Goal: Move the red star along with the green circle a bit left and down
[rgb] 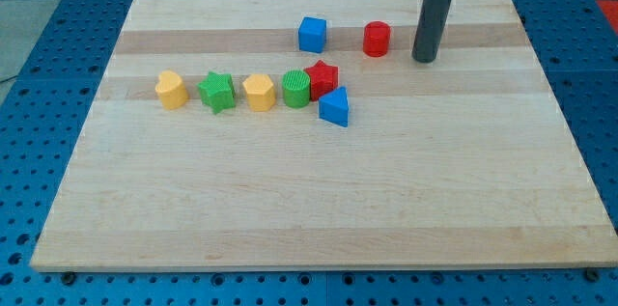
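Observation:
The red star lies on the wooden board near the middle top, touching the green circle on its left. A blue triangle sits just below and right of the star, touching it. My tip stands at the view's upper right, well to the right of the star and just right of a red cylinder-like block. It touches no block.
A blue cube lies above the star. Left of the green circle runs a row: a yellow block, a green star and another yellow block. The board's edge borders blue perforated table.

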You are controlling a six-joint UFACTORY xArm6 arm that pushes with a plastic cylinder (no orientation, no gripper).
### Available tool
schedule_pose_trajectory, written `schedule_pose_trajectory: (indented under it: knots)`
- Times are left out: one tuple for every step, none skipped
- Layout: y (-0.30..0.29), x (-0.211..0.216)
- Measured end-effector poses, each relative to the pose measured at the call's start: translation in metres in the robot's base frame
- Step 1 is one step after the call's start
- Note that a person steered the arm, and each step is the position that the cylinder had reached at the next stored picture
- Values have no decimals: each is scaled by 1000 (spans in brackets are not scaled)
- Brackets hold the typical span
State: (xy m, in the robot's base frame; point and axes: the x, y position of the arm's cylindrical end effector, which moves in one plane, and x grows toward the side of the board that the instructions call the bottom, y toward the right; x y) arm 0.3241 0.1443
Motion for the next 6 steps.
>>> schedule_pose_trajectory:
  knots:
    - [-35, -29]
    - [-91, -30]
    - [-121, -30]
    - [-79, -9]
    - [-61, 22]
    - [-102, 31]
